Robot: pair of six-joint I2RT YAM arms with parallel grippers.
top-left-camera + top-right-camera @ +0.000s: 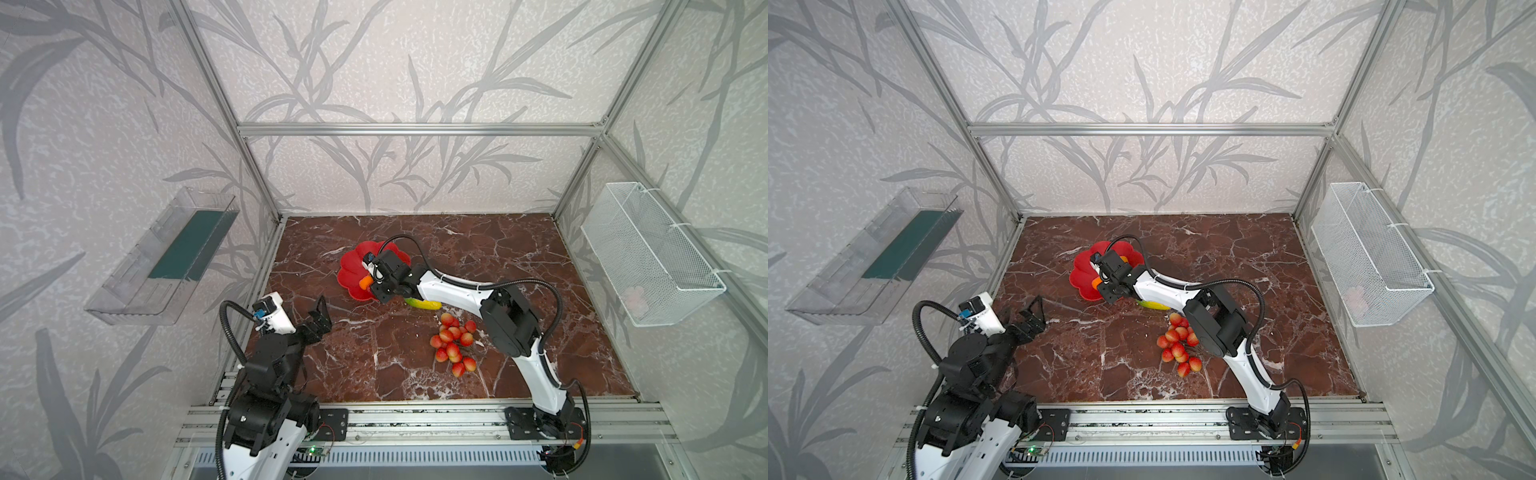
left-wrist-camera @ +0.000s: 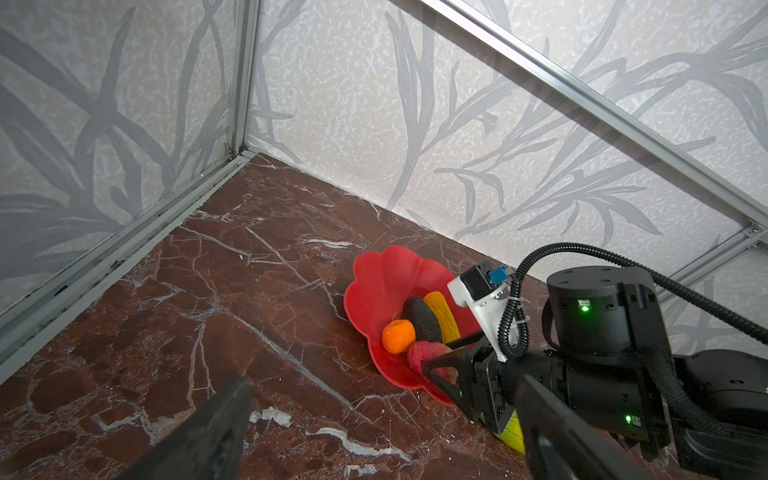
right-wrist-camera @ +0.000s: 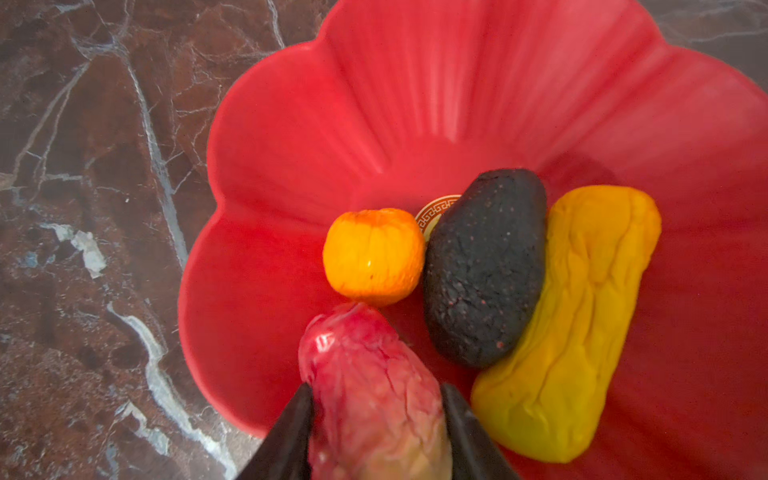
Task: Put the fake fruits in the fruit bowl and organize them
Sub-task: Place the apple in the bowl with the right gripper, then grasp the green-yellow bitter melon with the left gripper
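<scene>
**Red-pink plastic peach nearly home**

Right gripper clasps it in the scalloped glossy red bowl, beside yellow-orange gourd, dark avocado and orange tangerine. Red-pink berry bunch and green-yellow mango wait on the marble; left gripper gapes empty.

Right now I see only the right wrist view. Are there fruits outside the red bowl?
Observer: Yes. The bunch of berries lies on the table, apart from the bowl.
Operator: Any other fruit outside?
Observer: A green-yellow mango lies beside the bowl, partly under the right arm.
Operator: What is the other arm doing?
Observer: The left gripper is open and empty, near the table's left edge.
</scene>
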